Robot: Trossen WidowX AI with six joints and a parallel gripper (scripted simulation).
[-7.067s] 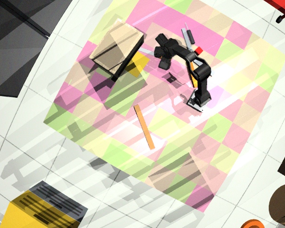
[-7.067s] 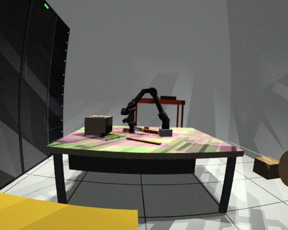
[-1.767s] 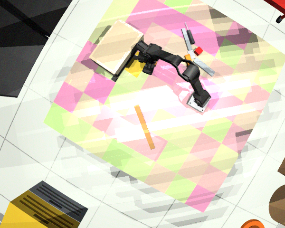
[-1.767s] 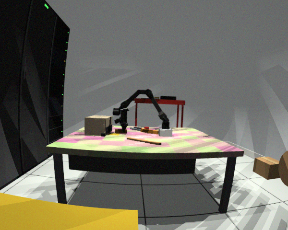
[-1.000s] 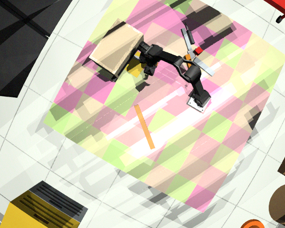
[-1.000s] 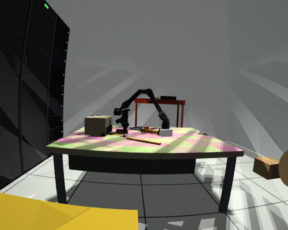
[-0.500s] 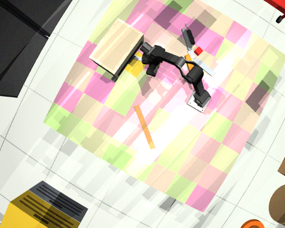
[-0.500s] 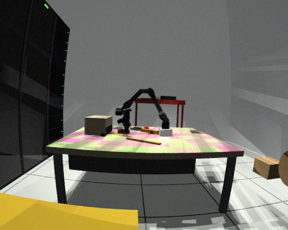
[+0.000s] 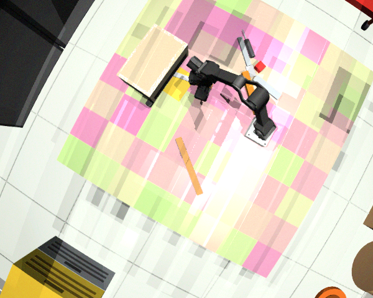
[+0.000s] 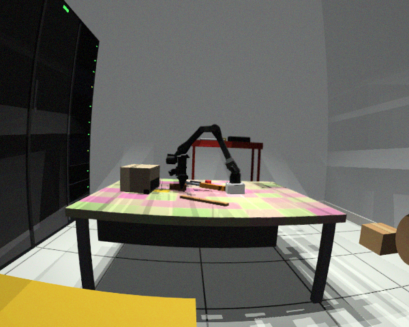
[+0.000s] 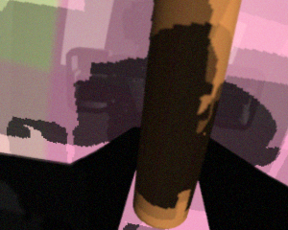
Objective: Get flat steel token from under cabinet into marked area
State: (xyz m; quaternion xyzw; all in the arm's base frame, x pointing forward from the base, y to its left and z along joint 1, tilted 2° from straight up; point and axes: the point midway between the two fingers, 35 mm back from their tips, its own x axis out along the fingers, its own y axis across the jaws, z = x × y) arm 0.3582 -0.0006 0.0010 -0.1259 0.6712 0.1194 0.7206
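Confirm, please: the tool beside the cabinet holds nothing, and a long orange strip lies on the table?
No: the tool beside the cabinet is shut on an orange cylinder, as the wrist view shows. The long orange strip does lie on the table.

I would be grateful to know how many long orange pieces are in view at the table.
3: a flat strip lying loose mid-table; a round rod shut in the pincer beside the cabinet; one piece partly hidden under the arm, so more may be concealed.
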